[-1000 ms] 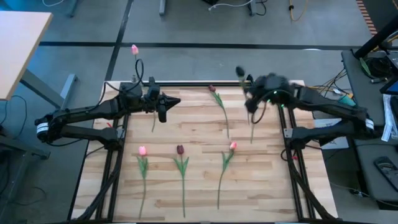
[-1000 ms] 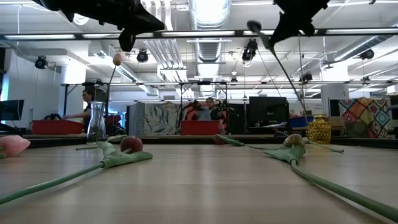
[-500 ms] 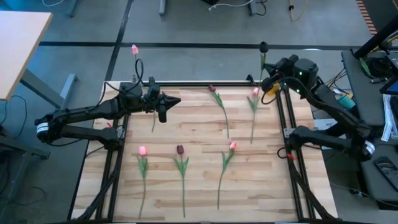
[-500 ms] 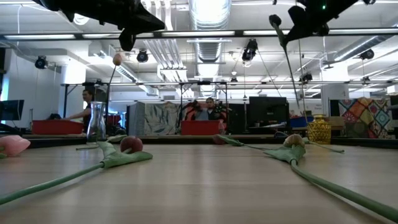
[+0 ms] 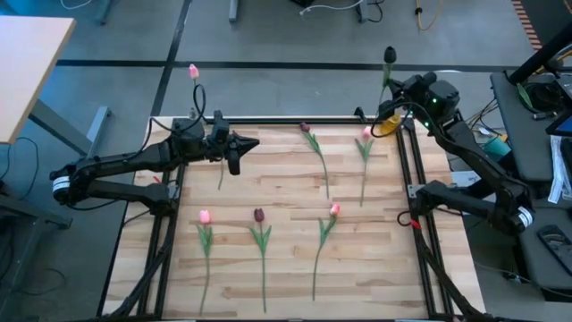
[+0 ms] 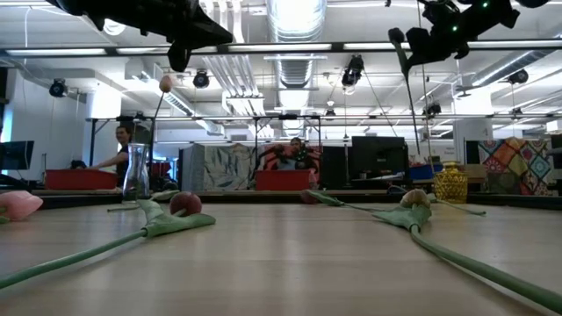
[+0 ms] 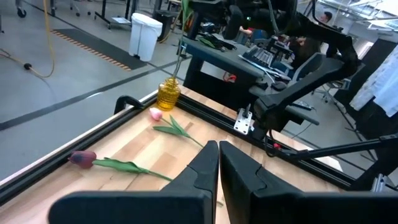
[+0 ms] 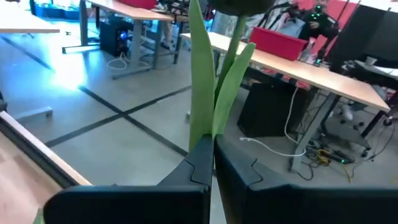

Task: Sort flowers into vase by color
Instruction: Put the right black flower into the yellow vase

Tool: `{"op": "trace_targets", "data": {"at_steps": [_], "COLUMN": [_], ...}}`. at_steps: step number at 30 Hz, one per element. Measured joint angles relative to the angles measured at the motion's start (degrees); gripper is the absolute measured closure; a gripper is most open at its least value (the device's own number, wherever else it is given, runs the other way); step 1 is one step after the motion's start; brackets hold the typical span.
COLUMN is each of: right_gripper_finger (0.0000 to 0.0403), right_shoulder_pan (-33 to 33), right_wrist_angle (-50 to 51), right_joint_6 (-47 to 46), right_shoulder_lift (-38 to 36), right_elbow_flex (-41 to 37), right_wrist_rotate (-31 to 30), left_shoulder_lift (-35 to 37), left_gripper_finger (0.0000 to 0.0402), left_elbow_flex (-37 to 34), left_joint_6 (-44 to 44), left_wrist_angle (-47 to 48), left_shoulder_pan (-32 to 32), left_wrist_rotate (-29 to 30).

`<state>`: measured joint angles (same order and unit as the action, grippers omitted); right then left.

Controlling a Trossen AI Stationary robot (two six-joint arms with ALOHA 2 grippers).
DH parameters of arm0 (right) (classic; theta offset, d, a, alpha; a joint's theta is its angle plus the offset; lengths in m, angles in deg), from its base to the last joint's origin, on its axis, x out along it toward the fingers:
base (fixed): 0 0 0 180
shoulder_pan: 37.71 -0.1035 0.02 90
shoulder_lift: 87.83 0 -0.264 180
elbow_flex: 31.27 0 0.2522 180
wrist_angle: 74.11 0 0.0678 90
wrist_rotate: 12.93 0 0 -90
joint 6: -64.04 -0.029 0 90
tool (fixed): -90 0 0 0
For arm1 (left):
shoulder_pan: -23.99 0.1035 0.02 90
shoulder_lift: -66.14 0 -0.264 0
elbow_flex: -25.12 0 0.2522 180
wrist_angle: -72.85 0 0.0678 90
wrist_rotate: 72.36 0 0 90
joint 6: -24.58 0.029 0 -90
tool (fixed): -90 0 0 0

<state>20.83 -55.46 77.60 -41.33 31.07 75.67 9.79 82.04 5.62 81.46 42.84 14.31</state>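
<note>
My right gripper (image 5: 387, 105) is shut on a dark maroon tulip (image 5: 389, 55), held over the yellow vase (image 5: 386, 127) at the table's far right corner. The stem's lower end (image 7: 180, 62) hangs at that vase's mouth; whether it is inside, I cannot tell. A clear glass vase (image 6: 136, 171) at the far left corner holds one pink tulip (image 5: 193, 70). Several tulips lie flat on the table: maroon (image 5: 305, 128), pink (image 5: 366, 132), pink (image 5: 205, 216), maroon (image 5: 259, 215), pink (image 5: 335, 210). My left gripper (image 5: 234, 150) hovers shut above the table's far left part. My right gripper pinches the maroon tulip's upper stem and leaves (image 8: 214, 127) between its two fingers, a little below the head. The fingers lie across the stem and come roughly level from the table's right. The tulip is lifted clear and nearly upright, its long stem (image 6: 413, 114) hanging below.
Black frame rails (image 5: 268, 119) run along the table's far edge and both sides. Free tabletop lies between the far row and the near row of tulips. People sit at desks in the room behind the table (image 6: 294, 154).
My right gripper has carried the maroon tulip from above the table's far right part toward the far right corner, over the yellow vase. The tulip has turned from slanting to nearly upright. The pink tulip lying below it has come into sight.
</note>
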Motion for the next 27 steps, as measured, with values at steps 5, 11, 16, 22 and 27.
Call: {"op": "trace_targets", "data": {"at_steps": [5, 11, 16, 22, 27], "right_gripper_finger": [0.0394, 0.0394, 0.0394, 0.0394, 0.0394], "right_shoulder_pan": [-6.25, -18.03, -23.95, -23.19, -21.82], "right_wrist_angle": [-1.7, -7.38, -17.11, -22.8, -23.63], "right_joint_6": [-0.02, 3.04, 10.6, 12.13, 12.02], "right_shoulder_lift": [-0.09, 3.15, 9.54, 16.08, 18.59], "right_elbow_flex": [0.01, 0.02, 0.02, 0.04, 0.04], "right_wrist_rotate": [-11.76, -35.51, -54.29, -63.1, -67.24], "left_shoulder_lift": [-0.15, -0.15, -0.15, -0.15, -0.03], "left_gripper_finger": [0.0402, 0.0402, 0.0402, 0.0402, 0.0402], "left_elbow_flex": [0.0, 0.0, 0.0, 0.0, 0.0], "left_joint_6": [0.38, 1.56, 2.6, 3.41, 3.44], "left_wrist_angle": [0.01, 0.01, 0.01, 0.03, 0.03], "left_shoulder_pan": [0.04, 0.09, 0.32, 0.68, 0.7], "left_wrist_rotate": [0.01, 0.01, 0.45, 0.44, 0.32]}}
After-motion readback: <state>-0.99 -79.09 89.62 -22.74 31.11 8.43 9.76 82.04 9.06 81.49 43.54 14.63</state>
